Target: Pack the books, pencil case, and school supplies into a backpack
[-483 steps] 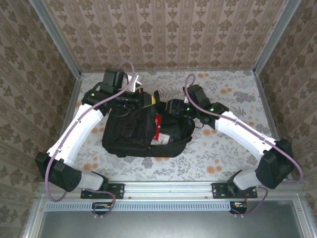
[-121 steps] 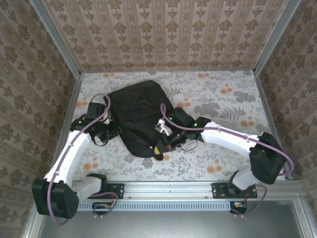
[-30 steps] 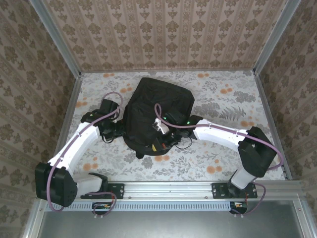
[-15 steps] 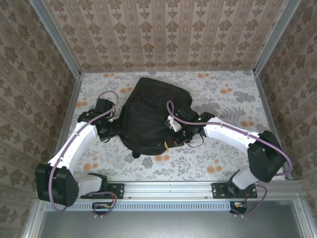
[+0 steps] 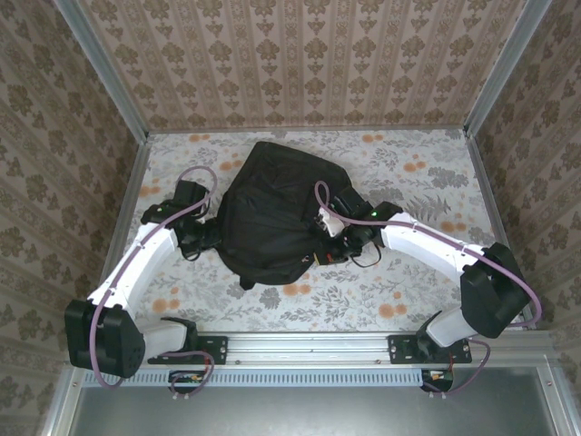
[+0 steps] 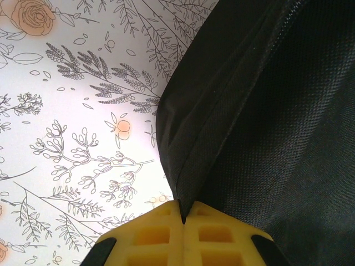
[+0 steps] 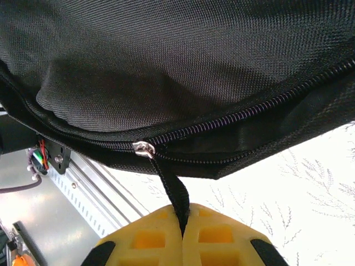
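Note:
The black backpack [image 5: 277, 204] lies flat in the middle of the table, its cover closed over the top. My left gripper [image 5: 214, 239] is at its left edge, and the left wrist view shows the yellow fingers [image 6: 219, 233] shut on a fold of the backpack's fabric [image 6: 266, 111]. My right gripper [image 5: 323, 247] is at the bag's near right edge. In the right wrist view it [image 7: 182, 209] is shut on the black zip pull [image 7: 173, 185], which hangs from the silver slider [image 7: 143, 147]. The books, pencil case and school supplies are out of view.
A floral tablecloth [image 5: 408, 173] covers the table, with bare cloth right of and in front of the bag. Patterned walls with metal posts [image 5: 495, 68] close in three sides. A metal rail [image 5: 309, 350] runs along the near edge.
My right gripper has travelled right along the bag's near edge, still holding the zip pull. The backpack has shifted a little. My left gripper keeps its hold on the left edge.

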